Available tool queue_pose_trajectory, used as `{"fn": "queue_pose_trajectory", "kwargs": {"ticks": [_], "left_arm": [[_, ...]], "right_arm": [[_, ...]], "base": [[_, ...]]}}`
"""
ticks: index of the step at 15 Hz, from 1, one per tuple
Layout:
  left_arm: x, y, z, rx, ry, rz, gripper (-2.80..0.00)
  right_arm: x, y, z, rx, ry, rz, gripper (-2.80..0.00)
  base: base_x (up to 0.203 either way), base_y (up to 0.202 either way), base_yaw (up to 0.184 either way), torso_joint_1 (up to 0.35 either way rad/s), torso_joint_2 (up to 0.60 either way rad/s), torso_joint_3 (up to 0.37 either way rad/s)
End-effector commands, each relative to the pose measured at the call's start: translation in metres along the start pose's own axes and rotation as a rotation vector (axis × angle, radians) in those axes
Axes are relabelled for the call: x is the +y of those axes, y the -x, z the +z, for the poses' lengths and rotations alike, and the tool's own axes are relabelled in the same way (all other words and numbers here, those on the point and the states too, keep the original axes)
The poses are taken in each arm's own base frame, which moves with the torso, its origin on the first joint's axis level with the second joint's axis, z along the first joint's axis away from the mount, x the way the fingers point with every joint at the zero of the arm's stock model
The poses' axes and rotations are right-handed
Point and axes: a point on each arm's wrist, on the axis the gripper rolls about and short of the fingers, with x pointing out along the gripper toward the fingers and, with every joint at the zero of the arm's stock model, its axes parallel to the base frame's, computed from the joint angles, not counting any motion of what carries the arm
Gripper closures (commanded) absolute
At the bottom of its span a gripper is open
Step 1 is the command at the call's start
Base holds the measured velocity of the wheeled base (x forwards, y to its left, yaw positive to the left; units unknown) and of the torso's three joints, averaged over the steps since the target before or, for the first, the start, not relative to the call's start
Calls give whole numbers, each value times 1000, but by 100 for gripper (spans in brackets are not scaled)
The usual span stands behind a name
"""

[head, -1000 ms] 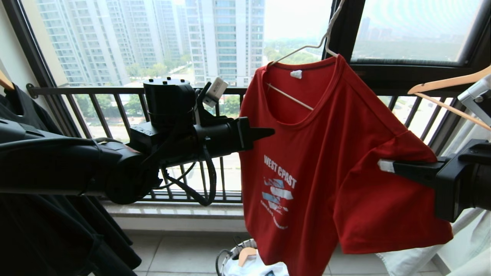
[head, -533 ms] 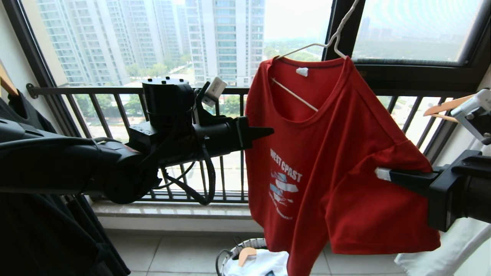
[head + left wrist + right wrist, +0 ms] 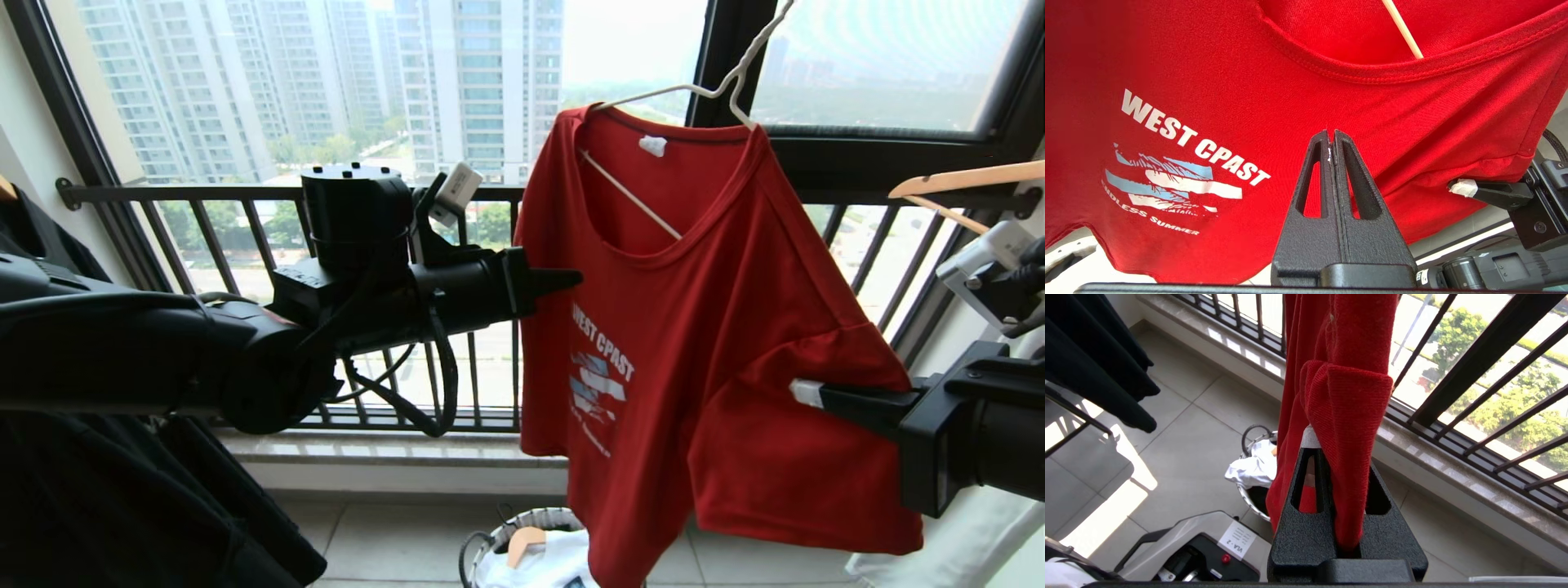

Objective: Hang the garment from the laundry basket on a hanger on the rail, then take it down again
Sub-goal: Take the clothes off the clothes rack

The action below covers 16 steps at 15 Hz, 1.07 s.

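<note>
At the sleeve, right claw [image 3: 804, 393] pinches the garment [image 3: 694, 343]; left claw [image 3: 571, 280] closed, empty.

Left end effector [image 3: 571, 280] closed, level; right end effector [image 3: 804, 392] clamped.

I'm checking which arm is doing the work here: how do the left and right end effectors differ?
The left end effector is shut on nothing, its tip beside the red T-shirt; the right end effector is shut on the shirt's sleeve. The left reaches in from the shirt's left edge, the right from its right side. Both are black, with fingers pressed together.
</note>
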Motion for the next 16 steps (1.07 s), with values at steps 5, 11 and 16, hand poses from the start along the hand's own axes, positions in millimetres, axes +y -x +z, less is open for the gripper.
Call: {"fn": "queue_pose_trajectory", "kwargs": {"ticks": [5, 11, 16], "left_arm": [[0, 0, 1, -3, 0, -3, 0], [1, 1, 1, -4, 0, -1, 0], [1, 1, 1, -3, 1, -1, 0]], "right_arm": [[-2, 8, 22, -114, -3, -9, -280], [-3, 11, 28, -138, -8, -17, -280], [-3, 8, 29, -136, -8, -19, 0]], "base": [[0, 0, 0, 0, 0, 0], [0, 0, 0, 0, 0, 0], [0, 0, 0, 0, 0, 0]]}}
